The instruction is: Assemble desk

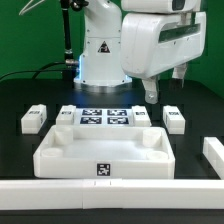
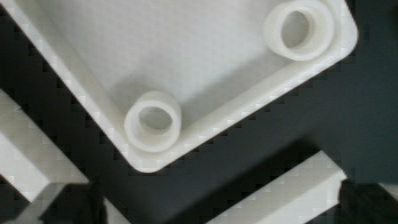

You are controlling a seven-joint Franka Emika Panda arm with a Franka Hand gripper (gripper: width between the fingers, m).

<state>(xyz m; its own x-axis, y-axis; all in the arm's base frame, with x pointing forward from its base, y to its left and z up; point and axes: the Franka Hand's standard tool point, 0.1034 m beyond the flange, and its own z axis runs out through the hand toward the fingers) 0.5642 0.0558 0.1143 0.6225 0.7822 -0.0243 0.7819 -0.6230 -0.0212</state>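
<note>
Both views show round sockets [image 2: 157, 120] on the tabletop [image 2: 196, 50]

A black table [image 1: 14, 150] carried everything. The white tabletop [image 1: 100, 148] lay near its middle, rim upward. Behind it the marker board [image 1: 105, 116] lay flat. From the exterior view's left, the first leg [image 1: 33, 120] and second leg [image 1: 68, 115] lay on one side of that board, and the third leg [image 1: 141, 115] and fourth leg [image 1: 174, 120] on the other. A long white bar [image 1: 100, 190] ran along the near side, and a white piece [image 1: 213, 152] lay at the exterior view's right.
</note>
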